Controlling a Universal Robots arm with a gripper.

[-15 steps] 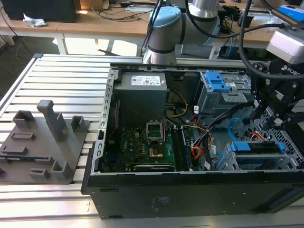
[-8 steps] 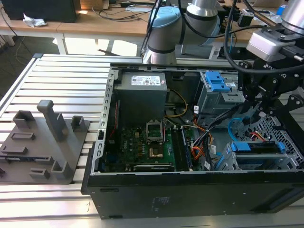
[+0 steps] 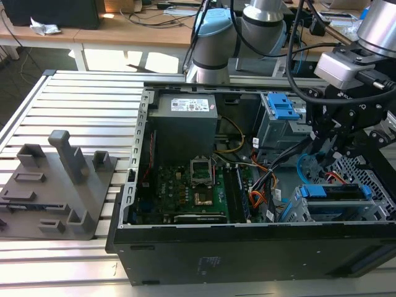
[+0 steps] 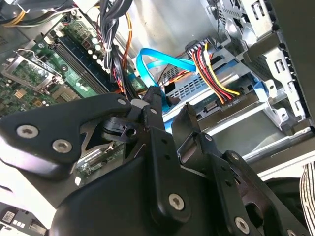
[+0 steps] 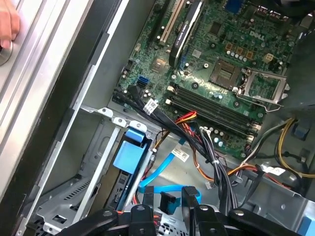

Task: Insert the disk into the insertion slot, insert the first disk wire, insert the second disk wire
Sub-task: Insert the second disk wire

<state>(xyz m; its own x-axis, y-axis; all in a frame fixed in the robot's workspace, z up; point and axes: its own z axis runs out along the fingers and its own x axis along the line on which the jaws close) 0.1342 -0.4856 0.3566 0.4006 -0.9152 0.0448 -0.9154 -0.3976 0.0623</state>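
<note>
While the black gripper (image 4: 170, 105) hangs just over the perforated silver-grey sheet-metal drive cage (image 3: 328, 214), its jaws stand part open around the small dark plug of the thin light-blue flat data cable (image 4: 167, 59), whose loop arches above the cage. Inside that cage sits the flat silver-grey hard drive in its bright blue plastic carrier (image 3: 334, 192), with a red, yellow and black power lead (image 4: 216, 73) plugged into its edge. To seat the plug well, I judge, hold it square to the socket beside that lead, push straight, and keep the loop untwisted. Beyond the cage, the grey power-supply box (image 3: 185, 127) bears a white label, its print too small to read.
</note>
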